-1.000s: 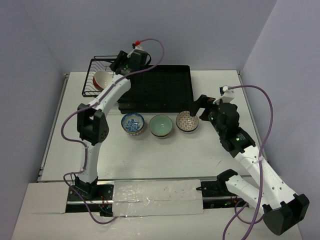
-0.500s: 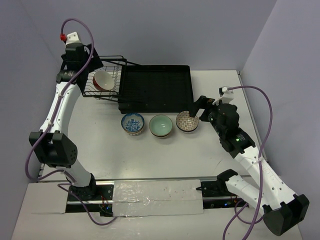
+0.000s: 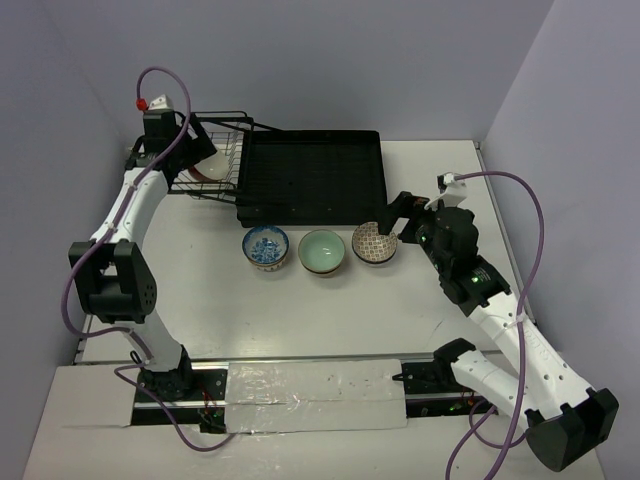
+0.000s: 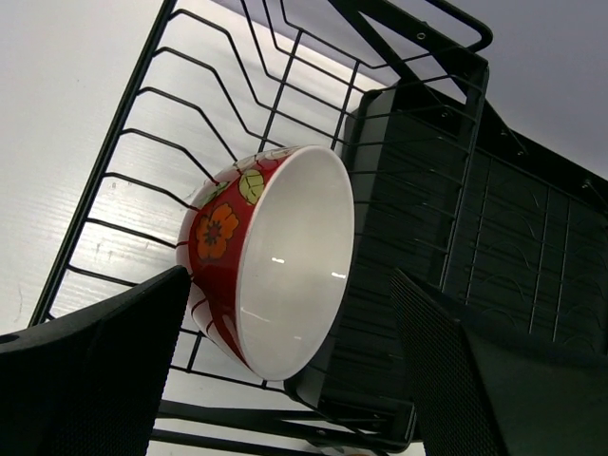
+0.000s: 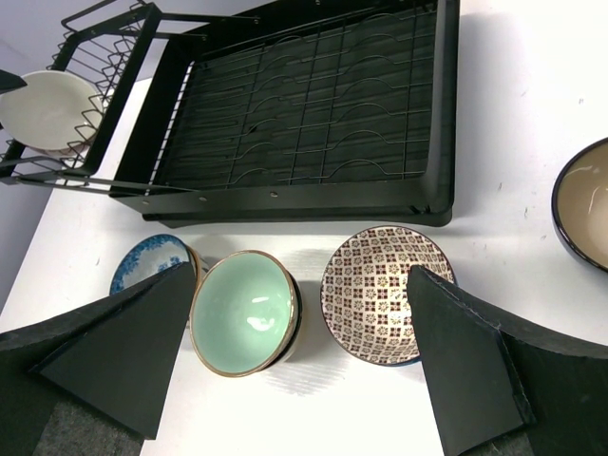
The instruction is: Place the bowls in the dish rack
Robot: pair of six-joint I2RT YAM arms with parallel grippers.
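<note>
Bowls: the red flowered bowl (image 4: 275, 256), white inside, stands on edge in the wire basket (image 4: 142, 171) of the dish rack (image 3: 310, 175), between the wide-spread fingers of my left gripper (image 4: 290, 280). My right gripper (image 5: 299, 275), also wide open and holding nothing, hangs over the green bowl (image 5: 242, 313) and patterned bowl (image 5: 385, 294). They sit with the blue bowl (image 5: 152, 266) on the table (image 3: 300, 320), just in front of the rack.
</note>
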